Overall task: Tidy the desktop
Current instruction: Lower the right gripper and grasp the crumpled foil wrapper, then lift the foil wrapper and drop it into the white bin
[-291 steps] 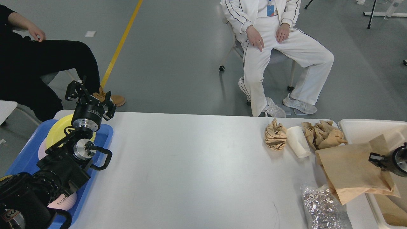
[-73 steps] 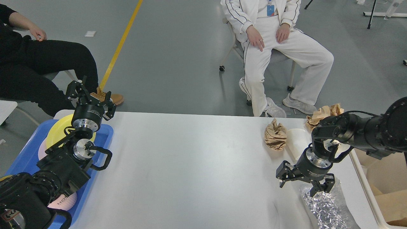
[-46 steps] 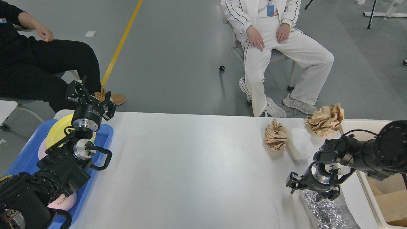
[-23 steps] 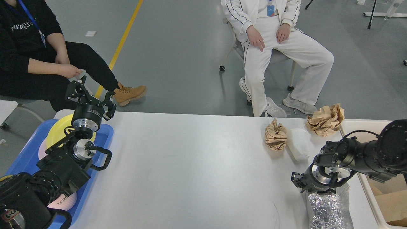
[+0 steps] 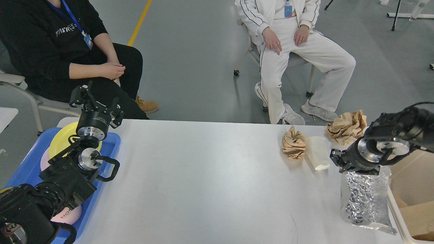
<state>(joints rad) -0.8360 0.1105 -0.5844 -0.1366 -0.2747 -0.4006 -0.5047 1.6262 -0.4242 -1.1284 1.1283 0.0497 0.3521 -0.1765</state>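
The desktop (image 5: 203,176) fills the lower middle of the view, and everything else is placed against it. At its near right, a crinkled silver foil bag (image 5: 364,198) hangs from the right gripper (image 5: 352,169), whose fingers are clamped on the bag's top edge; the bag's lower end seems to touch the desktop near its right edge. Just off that right edge sits a cream bin (image 5: 395,210) with brown paper (image 5: 413,203) inside.

At the near left, the left arm runs up over a blue tray (image 5: 112,145) that lies at the desktop's left end. The tray holds a yellow plate (image 5: 59,142) and a pink one (image 5: 69,214) nearer the camera.

Farther back on the right side of the desktop, a white paper cup (image 5: 317,156) lies on its side, touching a crumpled brown paper ball (image 5: 293,143) on its left. A second crumpled paper wad (image 5: 347,127) rests near the far right corner.

Over the desktop's far left corner, the left gripper (image 5: 96,101) points about level toward the far side with its fingers spread apart, holding nothing.

Beyond the far edge, a person in black (image 5: 71,51) sits at the left and a person in white (image 5: 291,44) sits toward the right, both on chairs on the grey floor (image 5: 190,61).
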